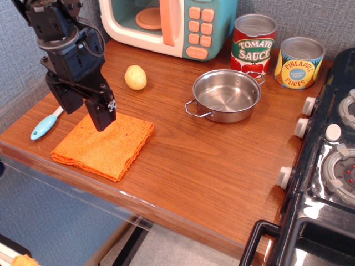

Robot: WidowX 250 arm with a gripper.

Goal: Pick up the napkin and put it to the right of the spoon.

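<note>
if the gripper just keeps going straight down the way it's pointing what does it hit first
Most likely the folded bright orange woven napkin: the black gripper hangs open, fingers pointing down over the cloth's rear part. Depth is uncertain from this single view.
</note>
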